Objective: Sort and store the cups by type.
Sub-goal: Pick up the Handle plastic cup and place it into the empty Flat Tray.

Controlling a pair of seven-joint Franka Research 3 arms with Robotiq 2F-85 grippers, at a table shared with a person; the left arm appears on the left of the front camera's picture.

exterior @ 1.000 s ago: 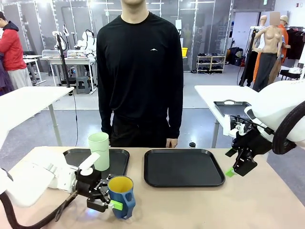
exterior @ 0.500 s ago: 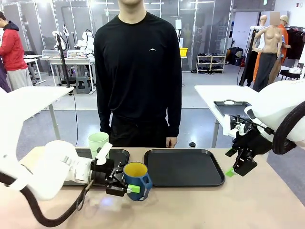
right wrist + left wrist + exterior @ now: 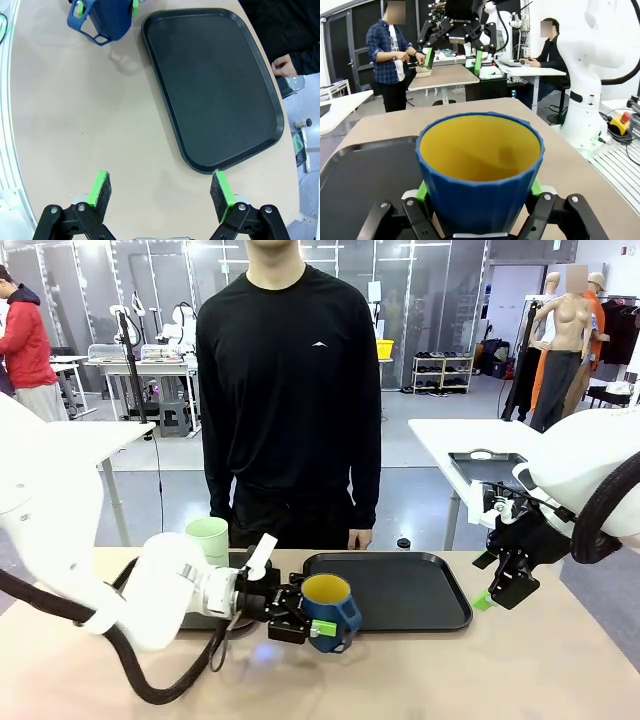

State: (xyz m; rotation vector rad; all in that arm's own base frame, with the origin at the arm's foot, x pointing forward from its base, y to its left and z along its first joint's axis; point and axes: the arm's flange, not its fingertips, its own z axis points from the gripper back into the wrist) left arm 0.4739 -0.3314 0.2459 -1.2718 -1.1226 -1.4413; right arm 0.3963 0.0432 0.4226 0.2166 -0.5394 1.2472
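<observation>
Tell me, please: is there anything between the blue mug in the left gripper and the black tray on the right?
Nothing visible is in the way. The left gripper holds the blue mug at the near left corner of the right tray, whose surface is bare.

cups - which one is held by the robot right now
The dark blue mug with the yellow inside, clamped in the left gripper. The mint-green tumbler stands free on the left tray.

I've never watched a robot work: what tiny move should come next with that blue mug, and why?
Probably carry the blue mug a little farther right, over the empty black tray. The left gripper grips it off the table at the tray's edge; the mint tumbler occupies the other tray.
</observation>
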